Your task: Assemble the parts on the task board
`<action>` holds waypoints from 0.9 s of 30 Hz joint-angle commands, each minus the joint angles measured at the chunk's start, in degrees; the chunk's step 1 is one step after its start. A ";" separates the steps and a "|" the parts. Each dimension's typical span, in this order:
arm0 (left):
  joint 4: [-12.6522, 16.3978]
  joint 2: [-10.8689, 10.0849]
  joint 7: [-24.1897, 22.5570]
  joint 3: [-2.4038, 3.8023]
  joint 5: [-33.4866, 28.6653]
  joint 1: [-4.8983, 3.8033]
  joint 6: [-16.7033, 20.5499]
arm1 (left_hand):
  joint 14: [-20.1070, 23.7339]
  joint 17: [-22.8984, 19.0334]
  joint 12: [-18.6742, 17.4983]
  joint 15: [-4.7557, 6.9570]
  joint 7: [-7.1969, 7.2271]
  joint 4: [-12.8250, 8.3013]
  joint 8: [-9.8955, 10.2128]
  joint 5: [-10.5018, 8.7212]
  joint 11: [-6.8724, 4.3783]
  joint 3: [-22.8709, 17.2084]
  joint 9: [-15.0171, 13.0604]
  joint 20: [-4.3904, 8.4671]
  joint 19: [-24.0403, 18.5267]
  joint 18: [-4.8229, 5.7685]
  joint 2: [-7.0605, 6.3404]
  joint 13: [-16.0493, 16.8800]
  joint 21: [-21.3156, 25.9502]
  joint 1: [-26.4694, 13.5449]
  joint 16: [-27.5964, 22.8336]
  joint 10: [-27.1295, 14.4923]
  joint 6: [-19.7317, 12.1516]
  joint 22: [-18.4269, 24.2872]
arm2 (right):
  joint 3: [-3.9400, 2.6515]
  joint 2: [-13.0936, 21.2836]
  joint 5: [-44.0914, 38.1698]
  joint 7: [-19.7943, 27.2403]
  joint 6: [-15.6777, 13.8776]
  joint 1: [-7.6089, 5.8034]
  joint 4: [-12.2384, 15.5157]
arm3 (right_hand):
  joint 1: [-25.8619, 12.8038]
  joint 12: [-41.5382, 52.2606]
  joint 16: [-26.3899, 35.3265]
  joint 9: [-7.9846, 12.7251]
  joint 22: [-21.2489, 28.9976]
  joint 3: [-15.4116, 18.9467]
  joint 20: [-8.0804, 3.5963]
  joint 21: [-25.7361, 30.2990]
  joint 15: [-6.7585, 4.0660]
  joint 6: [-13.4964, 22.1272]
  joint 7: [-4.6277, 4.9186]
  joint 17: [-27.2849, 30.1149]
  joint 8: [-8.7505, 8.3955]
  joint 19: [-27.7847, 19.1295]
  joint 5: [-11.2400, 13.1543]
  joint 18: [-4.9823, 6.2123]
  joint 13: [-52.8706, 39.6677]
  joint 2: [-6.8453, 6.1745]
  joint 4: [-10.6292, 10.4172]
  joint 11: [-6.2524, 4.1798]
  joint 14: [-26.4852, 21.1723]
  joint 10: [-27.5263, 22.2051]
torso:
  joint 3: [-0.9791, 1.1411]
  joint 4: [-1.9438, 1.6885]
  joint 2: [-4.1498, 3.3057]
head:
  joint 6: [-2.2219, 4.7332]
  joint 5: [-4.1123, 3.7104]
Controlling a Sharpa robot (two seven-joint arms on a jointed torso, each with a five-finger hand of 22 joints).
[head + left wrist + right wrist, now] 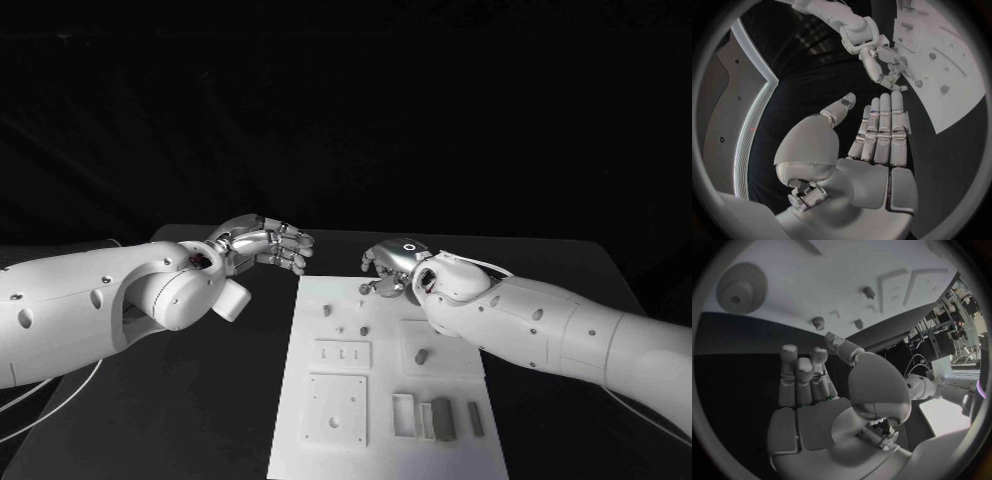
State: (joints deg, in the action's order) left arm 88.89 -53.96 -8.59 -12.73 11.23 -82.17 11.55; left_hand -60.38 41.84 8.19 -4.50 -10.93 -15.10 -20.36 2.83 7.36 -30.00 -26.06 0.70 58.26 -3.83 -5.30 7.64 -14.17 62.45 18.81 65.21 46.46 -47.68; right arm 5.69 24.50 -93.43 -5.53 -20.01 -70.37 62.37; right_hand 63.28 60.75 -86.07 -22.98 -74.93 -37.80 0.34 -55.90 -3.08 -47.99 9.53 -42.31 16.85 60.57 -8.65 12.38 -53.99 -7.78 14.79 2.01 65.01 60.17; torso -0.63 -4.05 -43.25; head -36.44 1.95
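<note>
The white task board (325,440) lies in the middle of the table. Small grey parts stand on it: a peg (423,355), a smaller one (364,330) and two long pieces (443,418) by the slots at its near right. My right hand (392,265) hovers over the board's far edge, fingers partly curled and holding nothing. Its fingertips (819,356) are close to a small gear (819,322). A large gear (739,287) lies flat on the board. My left hand (267,245) hangs off the far left corner, fingers (882,125) partly curled and empty.
Two square plates (340,357) with holes sit on the board's left half. The black table (216,400) runs bare along both sides of the board. My right arm (577,335) crosses above the board's right edge.
</note>
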 commanded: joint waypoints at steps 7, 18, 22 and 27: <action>-1.11 -0.40 -3.29 0.06 0.17 -0.22 -0.89 | 0.33 0.25 -0.96 -0.33 1.58 -0.85 0.69 0.01 0.20 -0.42 0.23 0.16 -0.11 -0.56 -0.56 -0.23 0.60 0.97 -0.65 -0.79 -1.23 -0.14 | -0.64 7.82 2.69 -0.43 0.49 -2.32 7.49 | -0.59 -1.16 0.44 0.11 -0.64 0.05 -0.06 0.23 0.07 -0.01 0.03 0.68 0.00 0.09 -0.08 2.62 2.55 -2.48 -1.21 1.13 0.20 -5.43 | 0.44 1.15 0.06 | 1.24 -0.14; -2.12 -0.39 -3.00 0.01 0.17 -0.21 -0.54 | 0.32 0.48 -1.25 -0.36 0.28 -0.78 0.76 0.01 0.69 -0.19 0.29 0.13 -0.13 -0.58 -0.84 -0.24 0.73 0.91 -0.86 -0.71 -1.25 -0.26 | -0.61 13.07 3.24 0.45 5.11 -2.37 7.30 | -3.78 -3.73 1.07 0.80 -0.66 4.54 0.35 1.28 0.49 4.97 0.20 0.93 -2.00 -1.87 0.05 2.62 5.81 -7.57 -3.16 1.48 -1.88 -8.81 | 0.88 1.64 0.05 | 1.43 0.11; -2.23 -0.38 -2.86 -0.03 0.17 -0.20 -0.48 | 0.30 0.55 -1.35 -0.36 -0.07 -0.75 0.82 0.01 0.83 -0.15 0.32 0.13 -0.11 -0.59 -0.90 -0.25 0.76 0.89 -0.90 -0.73 -1.33 -0.30 | -0.57 13.16 1.54 0.54 6.44 -2.14 6.04 | -2.62 -10.18 1.57 0.22 -0.69 5.24 0.88 1.77 0.14 5.75 -0.28 1.35 -1.30 -2.90 0.00 2.62 12.20 -7.19 -2.50 1.10 -2.93 -8.76 | 0.87 1.59 0.02 | 1.40 -0.10; -2.32 -0.33 -2.68 -0.06 0.21 -0.20 -0.64 | 0.29 0.58 -1.40 -0.36 -0.21 -0.74 0.83 0.01 0.86 -0.13 0.33 0.12 -0.10 -0.59 -0.92 -0.25 0.77 0.89 -0.92 -0.74 -1.36 -0.31 | -0.31 11.71 -0.41 0.74 6.96 -1.54 3.51 | -2.01 -3.52 0.14 -0.38 -0.93 6.63 0.90 1.15 0.10 4.33 -0.08 0.89 -0.02 -2.15 0.05 2.62 9.12 -6.80 -2.03 1.12 -2.22 -4.68 | 0.71 1.54 0.00 | 1.36 -0.40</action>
State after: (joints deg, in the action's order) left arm 86.50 -54.40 -10.68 -12.83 11.27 -82.29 11.45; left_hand -60.18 42.36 7.03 -4.70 -10.85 -15.75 -19.76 2.83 7.97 -30.34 -25.81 0.70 58.26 -3.35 -5.88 7.47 -13.69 63.03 18.18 64.58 45.13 -47.93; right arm 5.32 36.64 -91.43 -5.51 -15.40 -72.10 66.40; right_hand 60.73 56.53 -85.69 -23.33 -74.93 -31.38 1.19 -54.58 -2.89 -42.90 8.96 -41.26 16.70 58.01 -8.65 13.35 -44.49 -14.55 12.77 2.88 62.33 54.88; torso 0.16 -2.49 -43.21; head -35.07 1.69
